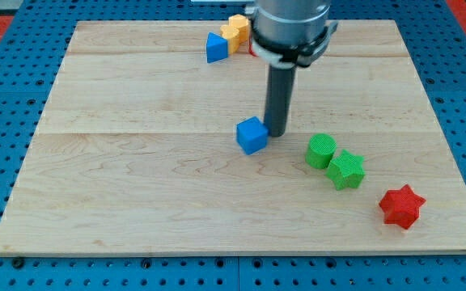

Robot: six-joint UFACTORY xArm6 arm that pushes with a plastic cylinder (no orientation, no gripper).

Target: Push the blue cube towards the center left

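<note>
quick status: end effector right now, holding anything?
No gripper: my tip holds nothing, moving beside the blue cube on its right side in the view.

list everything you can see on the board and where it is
blue cube: 1, blue, near the board's middle, just left of the tip
blue block: 1, blue, wedge-like, top edge, left of the arm
orange blocks: 2, orange-yellow, shape unclear, top edge, one touching the blue block
red piece: 1, red, mostly hidden behind the arm
green cylinder: 1, green, right of middle
green star: 1, green, against the cylinder's lower right
red star: 1, red, lower right
wooden board: 1, pale wood, on blue pegboard
my tip: 1, dark rod, beside the blue cube's right side
</note>
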